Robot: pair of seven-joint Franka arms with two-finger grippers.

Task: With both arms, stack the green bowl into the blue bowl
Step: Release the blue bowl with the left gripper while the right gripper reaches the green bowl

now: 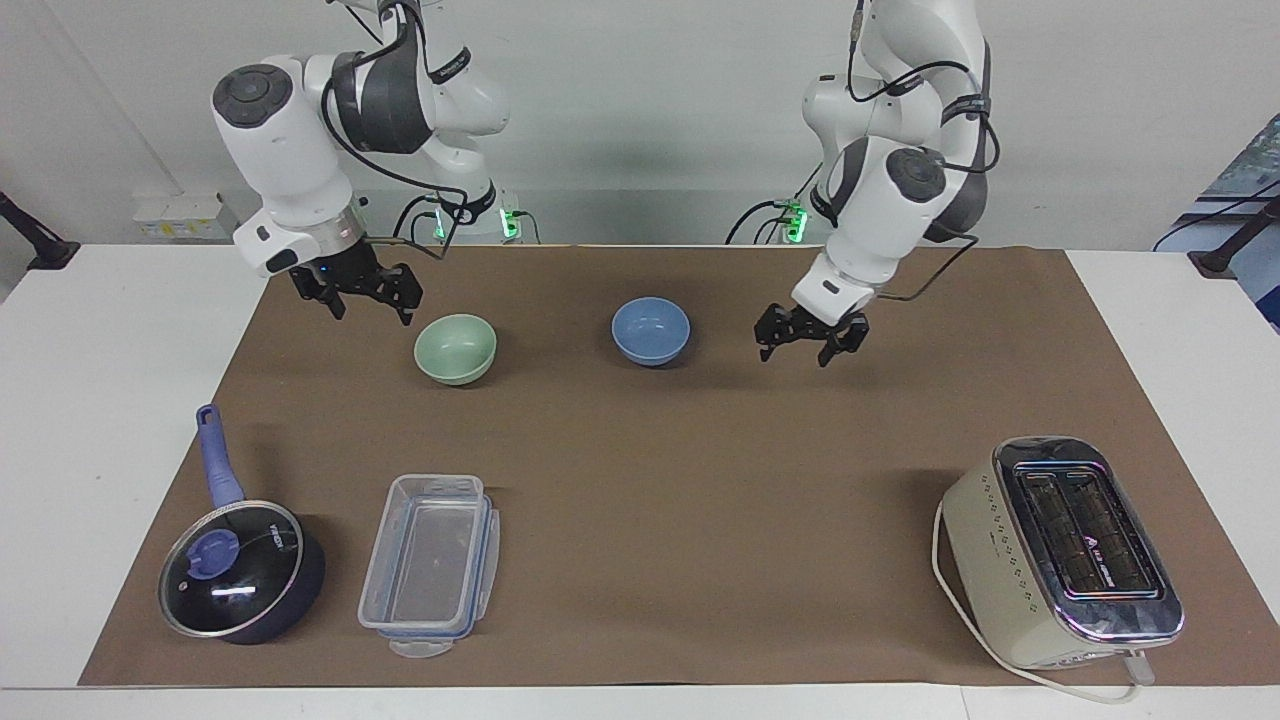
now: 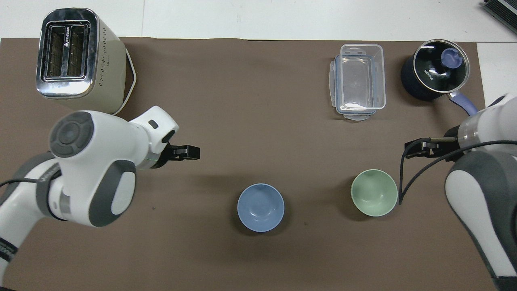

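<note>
Green bowl (image 1: 455, 348) apart from blue bowl (image 1: 650, 329), both pincers seemingly empty

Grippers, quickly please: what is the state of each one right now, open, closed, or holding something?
Left gripper: open, holding nothing, over the mat beside the blue bowl.
Right gripper: open, holding nothing, beside the green bowl.

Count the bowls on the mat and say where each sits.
2. The green bowl sits toward the right arm's end; the blue bowl beside it, mid-table. None appears hidden.
</note>
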